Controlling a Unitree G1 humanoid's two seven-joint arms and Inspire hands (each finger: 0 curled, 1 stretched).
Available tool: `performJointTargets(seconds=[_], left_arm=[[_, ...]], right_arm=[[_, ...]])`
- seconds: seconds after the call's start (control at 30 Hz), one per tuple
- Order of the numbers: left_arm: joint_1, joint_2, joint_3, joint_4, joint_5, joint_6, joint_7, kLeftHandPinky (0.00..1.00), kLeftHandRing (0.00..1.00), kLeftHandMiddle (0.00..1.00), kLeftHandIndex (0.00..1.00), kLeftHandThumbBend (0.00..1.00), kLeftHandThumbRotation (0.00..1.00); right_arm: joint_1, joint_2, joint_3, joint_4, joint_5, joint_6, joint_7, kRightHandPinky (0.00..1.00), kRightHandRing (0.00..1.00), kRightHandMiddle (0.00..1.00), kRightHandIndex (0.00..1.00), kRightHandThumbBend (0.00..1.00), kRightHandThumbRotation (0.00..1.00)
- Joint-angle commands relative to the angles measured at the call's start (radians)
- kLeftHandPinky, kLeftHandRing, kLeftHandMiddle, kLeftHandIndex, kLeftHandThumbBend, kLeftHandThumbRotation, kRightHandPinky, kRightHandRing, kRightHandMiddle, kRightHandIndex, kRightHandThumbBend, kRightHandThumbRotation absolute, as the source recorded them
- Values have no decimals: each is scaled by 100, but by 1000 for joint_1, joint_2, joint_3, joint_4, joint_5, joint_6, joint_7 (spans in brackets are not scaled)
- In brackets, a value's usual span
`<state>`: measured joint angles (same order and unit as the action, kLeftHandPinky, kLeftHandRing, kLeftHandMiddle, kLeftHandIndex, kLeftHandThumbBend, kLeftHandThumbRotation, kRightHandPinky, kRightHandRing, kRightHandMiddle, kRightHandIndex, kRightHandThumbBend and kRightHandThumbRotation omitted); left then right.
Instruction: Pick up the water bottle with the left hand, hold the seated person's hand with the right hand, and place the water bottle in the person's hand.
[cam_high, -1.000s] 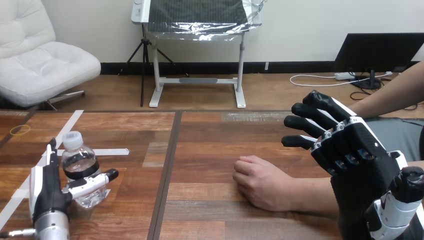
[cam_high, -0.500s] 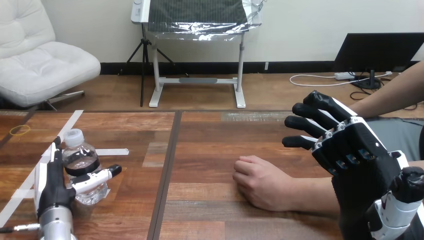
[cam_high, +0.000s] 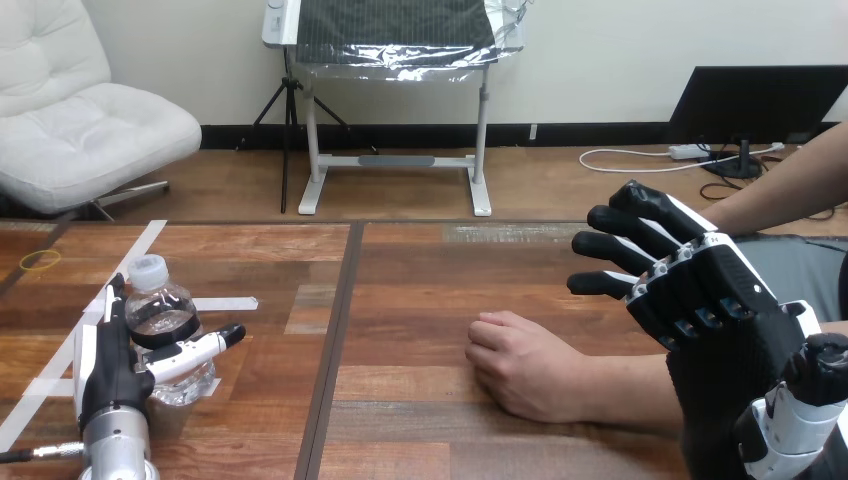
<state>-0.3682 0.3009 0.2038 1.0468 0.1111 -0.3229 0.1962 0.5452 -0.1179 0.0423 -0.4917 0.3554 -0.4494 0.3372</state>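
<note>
Tabletop (cam_high: 420, 300) bottle (cam_high: 160, 312) partly behind left hand (cam_high: 106, 368)

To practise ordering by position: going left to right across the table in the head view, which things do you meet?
Yellow rubber band → water bottle → table's dark seam → person's hand → right hand. The left hand overlaps the bottle, so it is left unplaced.

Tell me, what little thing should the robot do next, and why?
Probably close the left hand round the bottle. The bottle stands upright on the table between that hand's straight fingers and its thumb, so it looks lined up but not yet gripped. The right hand hangs open near the person's hand, not touching it, so that step can wait.
</note>
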Motion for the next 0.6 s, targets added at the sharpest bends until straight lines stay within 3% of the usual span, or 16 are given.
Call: performJointTargets(seconds=[0.0,0.33,0.57], left_arm=[[-99,19,-4,19,-16,-15,-13,88,99,100,100,100,14],[-124,15,4,31,-46,6,-29,94,100,100,100,100,15],[-141,9,26,41,-98,18,-73,99,100,100,100,100,16]], right_arm=[[-56,-3,-7,-6,11,-1,5,66,76,79,80,96,96],[-56,-1,-7,-8,11,1,4,65,76,79,79,97,96],[-57,-1,-9,-5,5,-3,4,65,76,79,79,96,96]])
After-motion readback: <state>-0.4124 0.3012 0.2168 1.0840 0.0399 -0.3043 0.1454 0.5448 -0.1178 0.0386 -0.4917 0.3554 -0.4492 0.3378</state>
